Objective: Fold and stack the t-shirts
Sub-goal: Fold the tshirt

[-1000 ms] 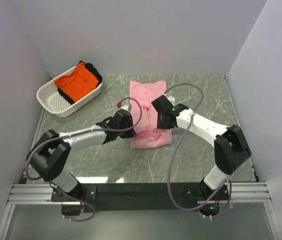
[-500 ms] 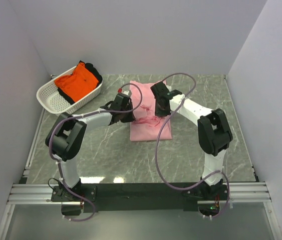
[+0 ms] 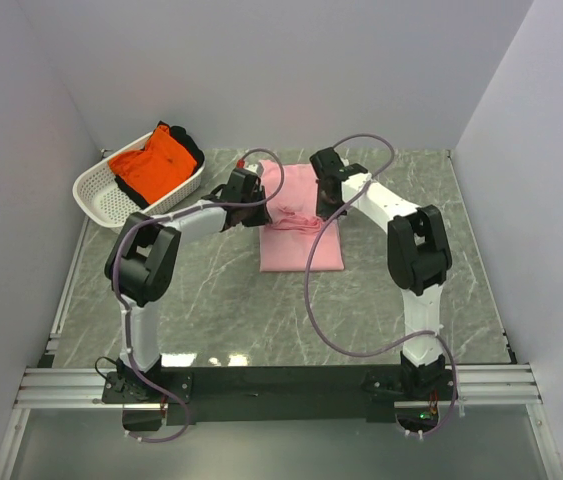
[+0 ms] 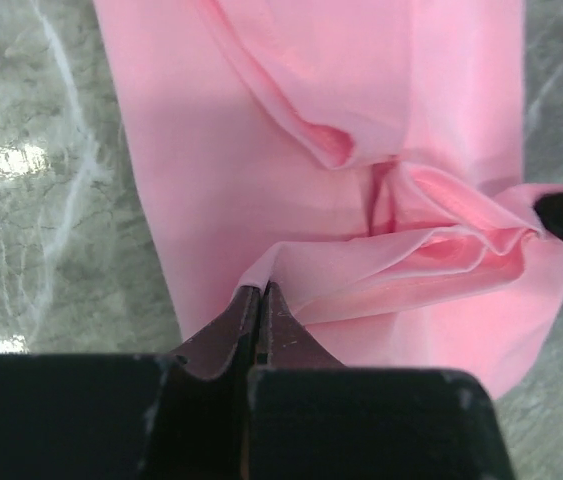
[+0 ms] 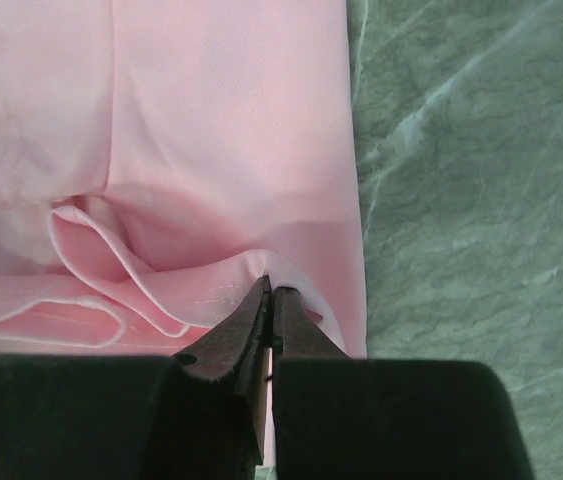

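I see the light pink t-shirt (image 3: 304, 248) lying mid-way across the desk (image 3: 211, 300), a smooth narrow strip with one end raised into soft rumpled folds. My left pincer (image 4: 259, 290) is clamped tight on that raised edge's left corner, and my right pincer (image 5: 270, 283) is pinched closed on its stitched right corner. The bright orange t-shirt (image 3: 158, 160) sits crumpled in the white basket (image 3: 101, 200), far left

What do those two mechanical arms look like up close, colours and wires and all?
The left arm and right arm have white tube-like segments joined by chunky black joints. A loose purplish-grey cable runs along each. The left pincer and right pincer are black blocks with two thin, tapering fingers.
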`<state>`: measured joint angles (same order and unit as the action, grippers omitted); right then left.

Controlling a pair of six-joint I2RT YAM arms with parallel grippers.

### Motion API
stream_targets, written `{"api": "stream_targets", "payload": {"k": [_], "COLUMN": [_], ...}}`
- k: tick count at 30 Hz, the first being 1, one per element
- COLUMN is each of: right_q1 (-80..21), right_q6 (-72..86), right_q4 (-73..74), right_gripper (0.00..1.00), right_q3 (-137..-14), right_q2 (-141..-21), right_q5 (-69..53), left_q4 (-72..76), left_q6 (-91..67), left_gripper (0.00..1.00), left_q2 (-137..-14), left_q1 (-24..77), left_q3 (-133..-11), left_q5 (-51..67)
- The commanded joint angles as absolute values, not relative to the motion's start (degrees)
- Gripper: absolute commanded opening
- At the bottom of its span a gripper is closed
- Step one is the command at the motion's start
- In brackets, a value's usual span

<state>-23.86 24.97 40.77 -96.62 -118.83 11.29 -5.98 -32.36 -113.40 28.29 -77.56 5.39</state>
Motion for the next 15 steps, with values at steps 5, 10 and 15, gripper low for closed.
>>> {"api": "stream_targets", "payload": {"k": [5, 10, 15], "right_q1": [-21.89, -21.62, -21.71], "right_q6": [22.68, 21.8, 21.36], "right_q4": [41.49, 41.48, 42.1], "right_gripper": [0.0, 0.0, 0.0], "right_q3": [-100.46, -102.83, -105.73], "right_q2": [-122.34, -123.57, -124.98], "right_q5": [10.81, 10.72, 10.46], "left_q4": [-7.21, -6.24, -6.07], "left_q6": [-31.29, -31.82, -31.82], "left_gripper": [0.01, 0.01, 0.01], "left_q2": [-116.02, -115.05, -115.75], "left_q1": [26.98, 26.37, 26.19], "left_q3": [-80.34, -78.66, -79.1], "left_q5": [6.94, 7.21, 8.35]}}
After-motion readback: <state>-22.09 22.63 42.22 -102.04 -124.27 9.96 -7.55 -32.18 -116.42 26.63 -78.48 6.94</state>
